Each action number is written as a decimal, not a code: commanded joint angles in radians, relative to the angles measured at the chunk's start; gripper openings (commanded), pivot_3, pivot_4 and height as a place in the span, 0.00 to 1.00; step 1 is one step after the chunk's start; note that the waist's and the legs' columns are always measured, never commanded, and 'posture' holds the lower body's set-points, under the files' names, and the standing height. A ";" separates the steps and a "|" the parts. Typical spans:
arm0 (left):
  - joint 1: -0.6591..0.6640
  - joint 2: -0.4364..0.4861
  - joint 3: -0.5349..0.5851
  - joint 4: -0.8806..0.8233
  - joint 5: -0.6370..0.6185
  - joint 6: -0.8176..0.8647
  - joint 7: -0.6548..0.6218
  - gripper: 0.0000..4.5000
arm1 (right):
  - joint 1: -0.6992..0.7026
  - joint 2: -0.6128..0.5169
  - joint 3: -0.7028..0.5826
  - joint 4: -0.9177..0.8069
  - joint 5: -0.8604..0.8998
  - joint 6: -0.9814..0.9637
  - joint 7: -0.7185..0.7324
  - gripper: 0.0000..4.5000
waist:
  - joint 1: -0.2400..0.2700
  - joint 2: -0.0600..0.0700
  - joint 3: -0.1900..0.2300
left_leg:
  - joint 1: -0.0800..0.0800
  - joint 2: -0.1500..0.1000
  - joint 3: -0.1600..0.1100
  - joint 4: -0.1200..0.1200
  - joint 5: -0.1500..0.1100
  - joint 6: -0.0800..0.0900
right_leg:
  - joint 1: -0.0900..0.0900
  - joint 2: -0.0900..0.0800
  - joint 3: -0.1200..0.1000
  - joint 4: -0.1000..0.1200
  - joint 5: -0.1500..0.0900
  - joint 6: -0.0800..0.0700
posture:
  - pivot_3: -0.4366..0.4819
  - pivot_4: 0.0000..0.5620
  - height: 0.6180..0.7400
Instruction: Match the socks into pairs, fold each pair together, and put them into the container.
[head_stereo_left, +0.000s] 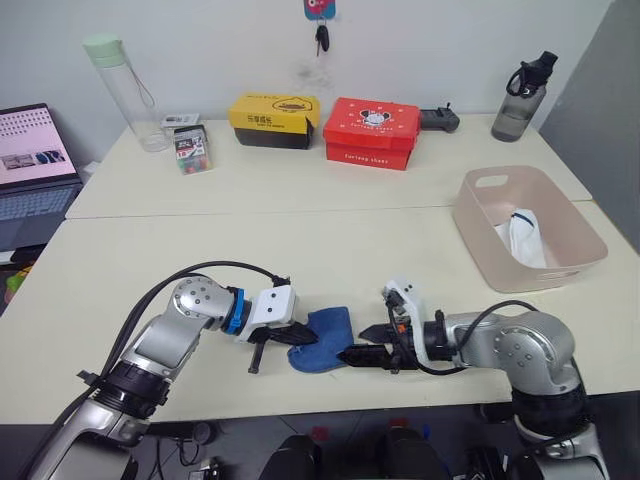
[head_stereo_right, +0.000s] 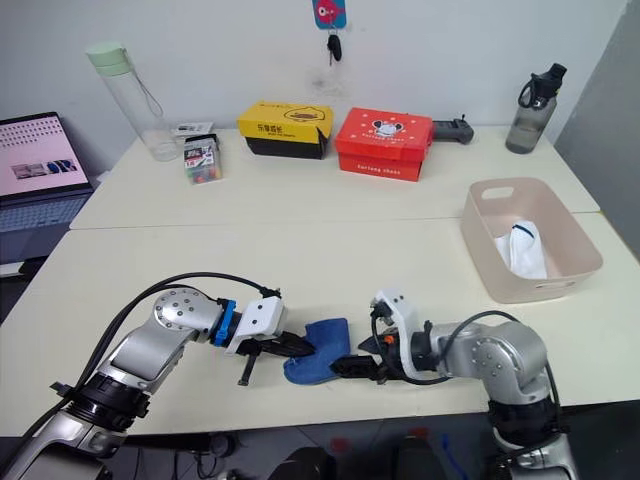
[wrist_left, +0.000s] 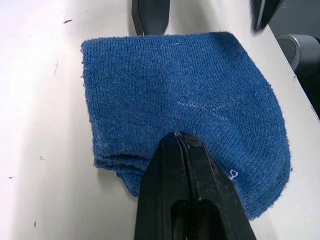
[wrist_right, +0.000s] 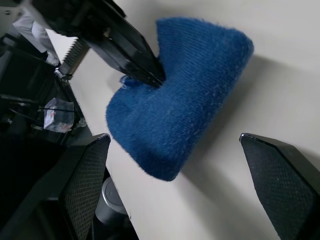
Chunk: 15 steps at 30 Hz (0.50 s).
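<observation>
A folded bundle of medium blue socks (head_stereo_left: 322, 338) lies near the table's front edge, its layered edges showing in the left wrist view (wrist_left: 180, 85). My left gripper (head_stereo_left: 298, 338) comes in from the left and is shut on the bundle's near edge (wrist_left: 180, 139). My right gripper (head_stereo_left: 354, 356) sits just right of the socks and is open, its two fingers spread wide with the bundle (wrist_right: 185, 100) ahead of them and not touched. The pale pink container (head_stereo_left: 478, 235) stands at the right, holding a white sock with a navy mark (head_stereo_left: 522, 238).
At the back of the table stand a yellow box (head_stereo_left: 273, 120), a red box (head_stereo_left: 370, 132), a clear bottle (head_stereo_left: 125, 95), a dark bottle (head_stereo_left: 522, 98) and a small packet (head_stereo_left: 190, 150). A laptop (head_stereo_left: 35, 160) sits far left. The front edge is right below both grippers.
</observation>
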<state>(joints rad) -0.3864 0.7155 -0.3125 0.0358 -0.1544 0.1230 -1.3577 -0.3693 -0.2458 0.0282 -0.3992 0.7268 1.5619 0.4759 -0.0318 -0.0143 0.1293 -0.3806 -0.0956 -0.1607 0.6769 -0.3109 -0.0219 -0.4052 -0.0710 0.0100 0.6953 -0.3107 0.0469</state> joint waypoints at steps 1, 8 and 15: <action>0.013 0.002 -0.014 0.022 0.032 0.001 0.016 0.00 | -0.029 0.092 -0.057 0.051 0.007 0.027 -0.036 0.99 | 0.000 0.000 0.000 | 0.000 0.000 0.000 0.000 0.000 0.000 | 0.000 0.000 0.000 0.000 0.000 0.000 | 0.48 0.27 0.88; 0.013 -0.008 -0.006 0.027 0.027 -0.007 0.033 0.00 | -0.054 0.158 -0.065 0.114 -0.007 0.000 -0.073 0.81 | 0.000 0.001 0.000 | 0.000 0.000 0.000 0.000 0.000 0.000 | 0.000 0.000 0.000 0.001 0.000 0.000 | 0.48 0.27 0.88; 0.012 -0.028 -0.001 0.045 0.020 -0.027 0.044 0.00 | -0.047 0.166 -0.071 0.115 -0.008 -0.017 -0.087 0.29 | 0.000 0.001 0.000 | 0.000 0.000 0.000 0.000 0.000 0.000 | 0.000 0.000 0.001 0.001 0.000 0.000 | 0.48 0.27 0.88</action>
<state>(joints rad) -0.3860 0.6935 -0.3093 0.0566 -0.1540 0.0960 -1.3305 -0.4122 -0.0886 -0.0281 -0.2602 0.7062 1.5577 0.3900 -0.0322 -0.0136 0.1291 -0.3803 -0.0961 -0.1604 0.6771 -0.3109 -0.0219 -0.4056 -0.0710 0.0107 0.6960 -0.3107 0.0469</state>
